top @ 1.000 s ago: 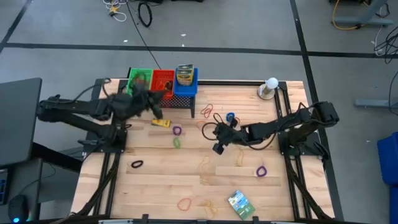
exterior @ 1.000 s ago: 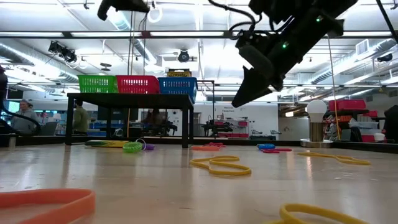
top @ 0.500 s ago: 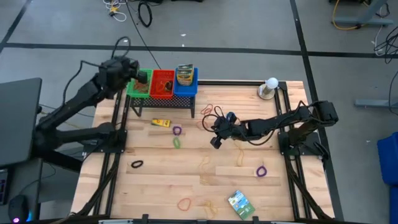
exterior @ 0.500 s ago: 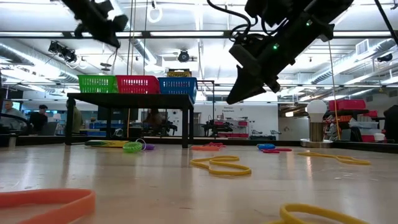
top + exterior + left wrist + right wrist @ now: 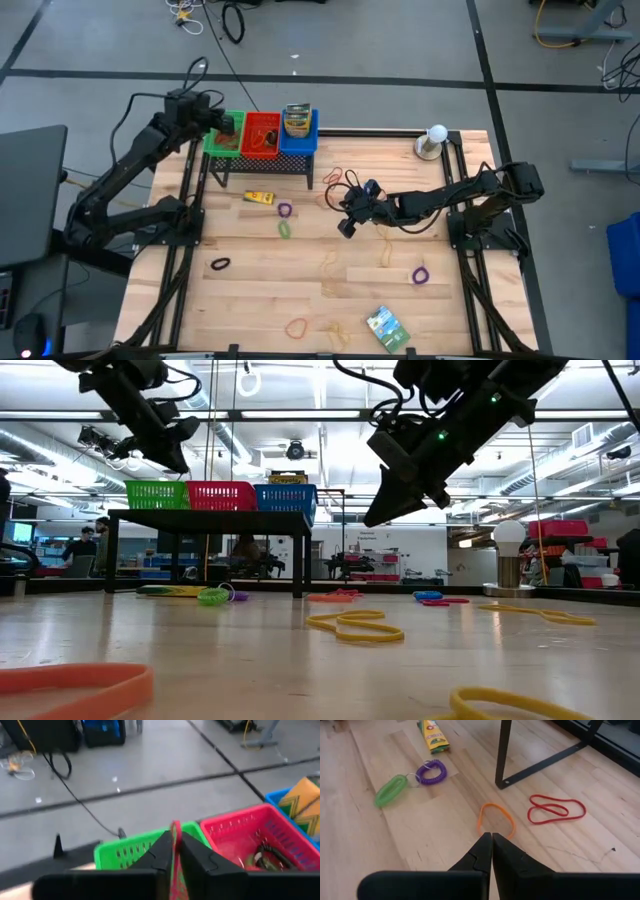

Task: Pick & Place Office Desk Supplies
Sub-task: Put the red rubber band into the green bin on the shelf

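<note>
My left gripper (image 5: 224, 122) is shut on a thin red rubber band (image 5: 175, 827) high above the green basket (image 5: 222, 142), which stands on the black rack's far left. My right gripper (image 5: 346, 229) is shut and empty. It hovers above the table's middle, pointing at an orange band (image 5: 495, 819) that lies flat on the wood beside a red band (image 5: 555, 809). A yellow-green crayon box (image 5: 259, 197), a purple coil band (image 5: 285, 210) and a green coil band (image 5: 284, 229) lie in front of the rack. My left gripper pinches the red rubber band between its two fingers. A thin strip of it (image 5: 175, 834) shows edge-on in the gap and sticks out past the fingertips. The fingers slant downward. The band is lifted clear, over the green basket (image 5: 130, 851).
Red (image 5: 262, 133) and blue (image 5: 298, 128) baskets hold items on the rack. More bands lie scattered: black (image 5: 219, 264), purple (image 5: 420, 274), blue (image 5: 371, 187), orange (image 5: 296, 326), tan (image 5: 330, 262). A green packet (image 5: 386, 325) lies near the front edge. A white ball lamp (image 5: 435, 140) stands at the far right.
My left gripper has come down from higher up in front of the rack, near the crayon box, and swung toward the table's far left edge. It now stands over the green basket. My right gripper has shifted slightly toward the far left and stays shut.
</note>
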Controlling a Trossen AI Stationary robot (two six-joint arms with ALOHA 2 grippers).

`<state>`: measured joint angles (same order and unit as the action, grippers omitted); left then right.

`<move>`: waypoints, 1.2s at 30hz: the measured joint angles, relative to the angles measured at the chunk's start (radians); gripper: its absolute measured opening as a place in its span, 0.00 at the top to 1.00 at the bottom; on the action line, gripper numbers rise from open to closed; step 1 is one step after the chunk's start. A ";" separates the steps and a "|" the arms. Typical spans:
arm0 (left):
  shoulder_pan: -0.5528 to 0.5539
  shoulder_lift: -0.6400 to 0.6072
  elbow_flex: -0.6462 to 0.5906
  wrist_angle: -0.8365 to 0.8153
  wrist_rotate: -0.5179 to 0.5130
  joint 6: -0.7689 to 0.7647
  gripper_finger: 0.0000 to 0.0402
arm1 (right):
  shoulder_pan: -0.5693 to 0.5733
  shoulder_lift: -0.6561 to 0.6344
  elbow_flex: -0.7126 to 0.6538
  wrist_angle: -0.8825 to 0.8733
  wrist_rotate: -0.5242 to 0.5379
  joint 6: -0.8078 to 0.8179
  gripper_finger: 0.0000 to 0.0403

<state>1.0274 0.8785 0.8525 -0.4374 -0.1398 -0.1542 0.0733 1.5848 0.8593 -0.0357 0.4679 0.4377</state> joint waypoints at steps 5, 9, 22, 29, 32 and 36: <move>0.000 0.061 0.126 -0.203 0.022 -0.066 0.77 | -0.012 0.000 0.000 0.000 -0.017 0.002 0.96; 0.000 0.129 0.238 -0.378 0.030 -0.071 0.68 | -0.029 0.000 0.000 0.000 -0.049 0.002 0.96; 0.000 0.300 0.442 -0.683 0.008 -0.022 0.48 | -0.092 0.000 0.000 -0.004 -0.209 0.060 0.96; -0.032 0.334 0.483 -0.685 -0.117 0.061 0.47 | -0.105 0.000 0.000 -0.005 -0.222 0.074 0.96; -0.071 0.335 0.491 -0.688 -0.210 0.136 0.47 | -0.105 0.000 0.000 -0.005 -0.222 0.073 0.96; -0.101 0.335 0.514 -0.682 -0.174 0.107 0.44 | -0.105 0.000 0.000 -0.005 -0.222 0.070 0.96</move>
<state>0.9268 1.2133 1.3665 -1.1194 -0.3134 -0.0470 -0.0315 1.5848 0.8593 -0.0406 0.2458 0.5082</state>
